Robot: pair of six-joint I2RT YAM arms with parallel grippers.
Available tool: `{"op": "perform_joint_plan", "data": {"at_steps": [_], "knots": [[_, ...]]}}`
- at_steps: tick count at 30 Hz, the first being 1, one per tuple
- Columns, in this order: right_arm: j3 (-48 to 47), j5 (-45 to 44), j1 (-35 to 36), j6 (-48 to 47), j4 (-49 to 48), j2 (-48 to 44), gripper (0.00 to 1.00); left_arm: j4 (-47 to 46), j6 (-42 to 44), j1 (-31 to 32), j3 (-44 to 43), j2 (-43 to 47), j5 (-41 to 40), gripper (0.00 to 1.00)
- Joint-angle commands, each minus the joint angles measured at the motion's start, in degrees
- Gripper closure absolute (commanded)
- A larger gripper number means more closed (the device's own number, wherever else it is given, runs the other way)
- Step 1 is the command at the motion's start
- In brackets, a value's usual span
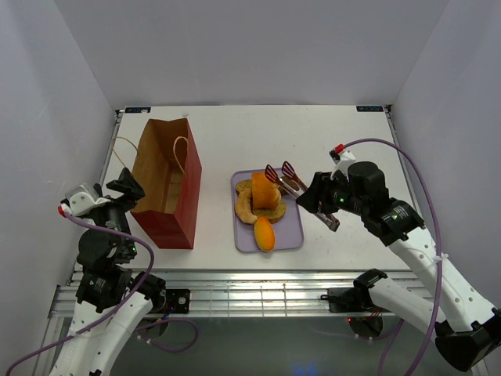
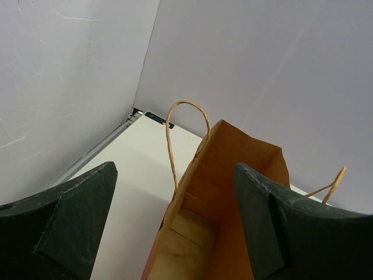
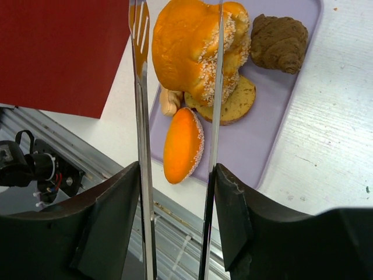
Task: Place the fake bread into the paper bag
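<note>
The fake bread lies on a lavender tray (image 1: 293, 235): a big sugared orange bun (image 1: 264, 190) (image 3: 186, 46), a small orange bun (image 1: 265, 233) (image 3: 182, 146), a pale crescent roll (image 1: 244, 208), a round slice (image 3: 236, 105) and a brown croissant (image 3: 278, 42). My right gripper (image 1: 319, 205) (image 3: 178, 192) is half open around metal tongs (image 1: 286, 178) (image 3: 141, 146). The tongs' arms are spread, with their tips over the big bun. The paper bag (image 1: 164, 184) (image 2: 233, 221) stands open left of the tray. My left gripper (image 1: 125, 188) (image 2: 175, 198) is open and empty at the bag's left rim.
The bag's cord handles (image 2: 186, 122) stick up from its rim. White walls enclose the table on three sides. The metal rail (image 1: 250, 286) runs along the table's front edge, just below the tray.
</note>
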State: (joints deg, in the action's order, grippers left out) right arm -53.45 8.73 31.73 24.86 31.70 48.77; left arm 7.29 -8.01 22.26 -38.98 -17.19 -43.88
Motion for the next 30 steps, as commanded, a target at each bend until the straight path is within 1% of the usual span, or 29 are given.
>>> {"op": "perform_joint_plan", "data": {"at_steps": [1,5,11,17,20,30], "knots": [[0.63,-2.23,-0.70,0.89,-0.50,-1.31,0.41,0.45,-0.16,0.33,-0.13,0.05,0.99,0.08],[2.03,-2.93,-1.40,1.85,-0.68,-1.75,0.39,0.45,-0.16,0.33,-0.13,-0.04,1.16,0.08],[4.76,-1.88,-2.46,2.82,-1.47,-1.23,0.38,0.36,-0.08,0.41,-0.13,0.05,1.16,0.08],[8.36,1.01,-3.25,4.84,-6.65,-1.75,0.35,0.45,0.01,0.59,-0.13,0.14,0.99,0.08],[10.12,3.12,-3.60,5.98,-9.29,-0.96,0.35,0.44,0.10,0.68,-0.04,0.14,0.99,0.08],[11.88,6.03,-3.69,8.45,-14.38,-0.43,0.35,0.44,0.19,0.94,-0.04,0.14,1.16,0.08]]}}
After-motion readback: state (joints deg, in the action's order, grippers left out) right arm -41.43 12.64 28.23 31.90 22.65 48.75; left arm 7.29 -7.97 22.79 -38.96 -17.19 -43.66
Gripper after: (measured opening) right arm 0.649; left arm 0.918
